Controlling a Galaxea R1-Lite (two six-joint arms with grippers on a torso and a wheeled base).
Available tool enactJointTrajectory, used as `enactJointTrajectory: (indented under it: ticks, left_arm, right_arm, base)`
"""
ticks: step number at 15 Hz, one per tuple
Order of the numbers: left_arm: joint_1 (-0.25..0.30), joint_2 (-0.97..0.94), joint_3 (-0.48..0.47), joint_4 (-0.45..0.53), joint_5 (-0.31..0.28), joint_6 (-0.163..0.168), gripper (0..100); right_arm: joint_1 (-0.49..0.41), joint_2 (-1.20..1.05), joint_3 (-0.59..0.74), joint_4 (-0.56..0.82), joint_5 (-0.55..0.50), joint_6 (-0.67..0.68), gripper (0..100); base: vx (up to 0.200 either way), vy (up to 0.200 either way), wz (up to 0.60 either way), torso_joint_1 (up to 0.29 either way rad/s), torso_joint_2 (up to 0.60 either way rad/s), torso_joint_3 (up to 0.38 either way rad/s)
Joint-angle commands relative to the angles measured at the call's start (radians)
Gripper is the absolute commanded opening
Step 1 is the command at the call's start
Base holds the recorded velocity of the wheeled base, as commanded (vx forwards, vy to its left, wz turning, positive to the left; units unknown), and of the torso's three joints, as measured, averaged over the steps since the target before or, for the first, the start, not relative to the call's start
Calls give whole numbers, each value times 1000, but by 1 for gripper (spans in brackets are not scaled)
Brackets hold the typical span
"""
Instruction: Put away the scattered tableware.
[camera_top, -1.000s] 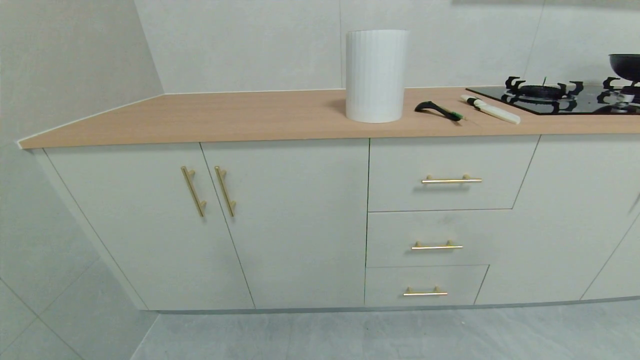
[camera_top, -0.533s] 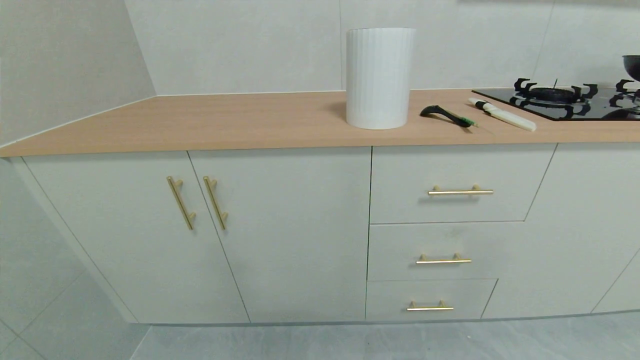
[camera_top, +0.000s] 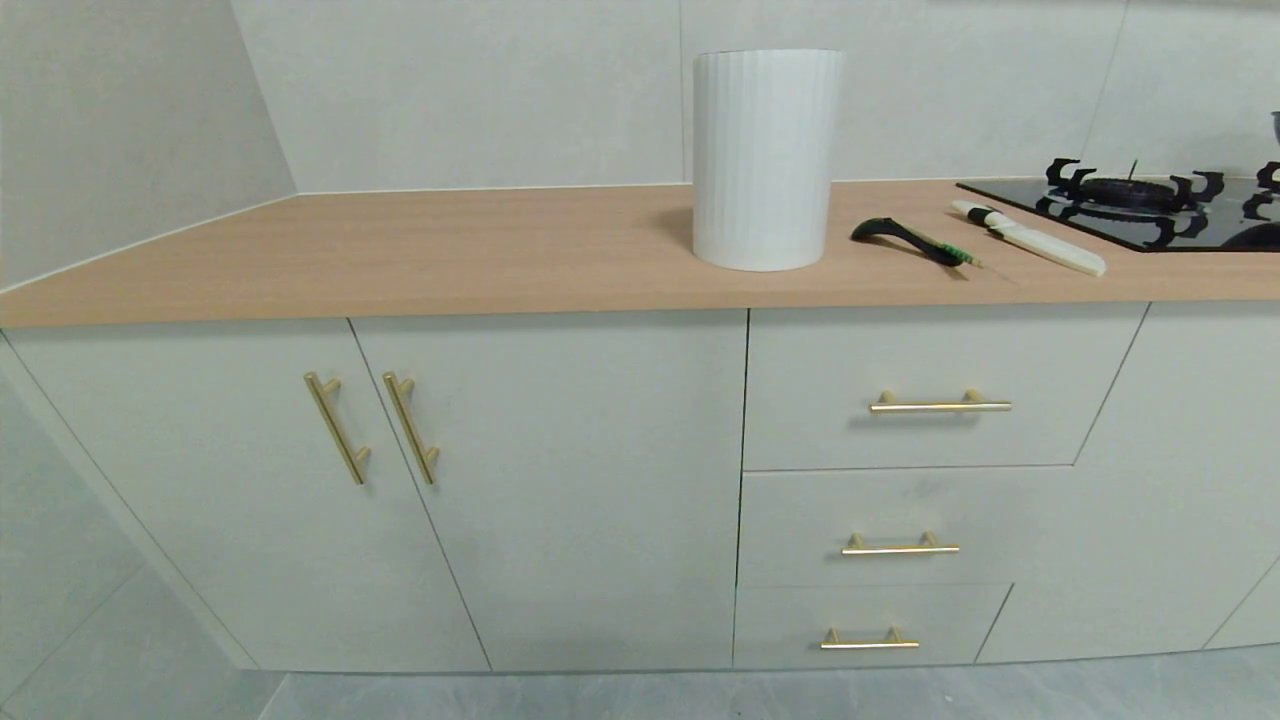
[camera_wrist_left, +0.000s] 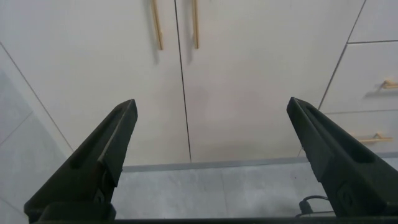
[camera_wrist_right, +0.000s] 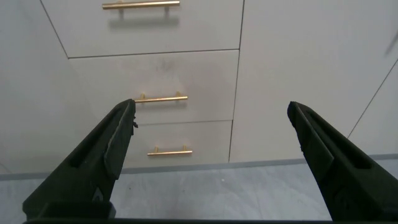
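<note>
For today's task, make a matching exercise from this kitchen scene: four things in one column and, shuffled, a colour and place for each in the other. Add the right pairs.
Column 1
1. ribbed container
2. knife
3. small utensil
4. top drawer handle

Column 2
A. gold, on the cabinet front below the counter
B. black with a green tip, lying between container and knife
C. white, standing upright on the counter
D. pale, lying flat nearest the hob

Pairs: 1-C, 2-D, 3-B, 4-A

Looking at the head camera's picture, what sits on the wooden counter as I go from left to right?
A white ribbed canister → black-handled utensil with a green tip → white knife → black gas hob.
</note>
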Motion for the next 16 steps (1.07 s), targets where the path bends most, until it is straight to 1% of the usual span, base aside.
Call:
enactJointTrajectory:
  ticks: [1, 6, 7, 8, 9, 10, 12, 13, 16]
  left_arm:
    - [1, 0, 0, 0, 0, 0, 100]
    - [0, 0, 0, 0, 0, 0, 100]
    - [0, 0, 0, 0, 0, 0, 100]
    - [0, 0, 0, 0, 0, 0, 100]
    - [0, 0, 0, 0, 0, 0, 100]
    - [0, 0, 0, 0, 0, 0, 100]
    - [0, 0, 0, 0, 0, 0, 100]
    - [0, 0, 0, 0, 0, 0, 100]
    - [0, 1, 0, 0, 0, 0, 100]
  right_arm:
    - [-1, 1, 0, 0, 0, -1, 100]
    - [1, 1, -9, -3, -1, -4, 100]
    - [1, 1, -66, -13, 2, 8, 100]
    - [10, 47, -150, -10, 8, 68, 100]
    - [24, 83, -153, -10, 22, 46, 100]
    - [53, 147, -152, -10, 53, 11, 100]
    - [102, 291, -153, -8, 94, -11, 100]
    - [111, 376, -164, -13, 96, -21, 100]
    - [116, 664, -262, -14, 94, -24, 100]
  base:
    - [0, 0, 0, 0, 0, 0]
    - [0, 0, 0, 0, 0, 0]
    - [0, 0, 0, 0, 0, 0]
    - [0, 0, 0, 0, 0, 0]
    - [0, 0, 0, 0, 0, 0]
    - [0, 0, 0, 0, 0, 0]
    - [0, 0, 0, 0, 0, 0]
    - [0, 0, 0, 0, 0, 0]
    - [0, 0, 0, 0, 0, 0]
